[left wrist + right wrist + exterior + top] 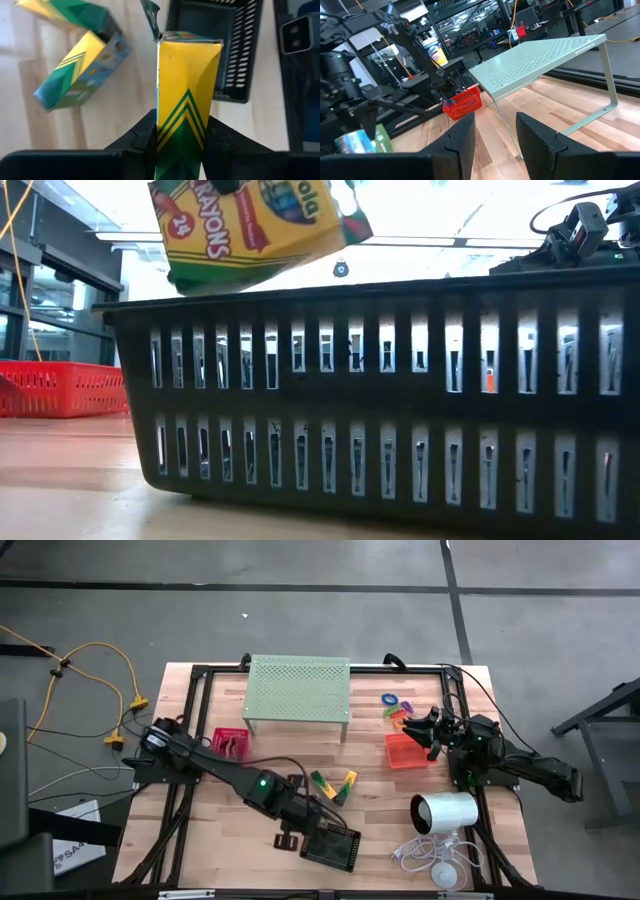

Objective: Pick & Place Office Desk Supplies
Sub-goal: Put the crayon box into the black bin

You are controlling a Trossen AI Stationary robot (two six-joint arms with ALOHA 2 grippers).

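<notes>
Left gripper (180,142) clamped on yellow-and-green crayon box (186,95), long axis nearly level, poised beside black mesh tray (220,55) at frame upper right; right gripper (495,135) open, empty, farther off.

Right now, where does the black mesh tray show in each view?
High: black mesh tray near the picture's bottom, centre.
Low: it fills the foreground.
Left wrist: beyond the crayon box that the left gripper holds.
Right wrist: not in it; the right gripper is open, facing the green stand.
Shared landmark: red tray, in the high, low and right wrist views.
</notes>
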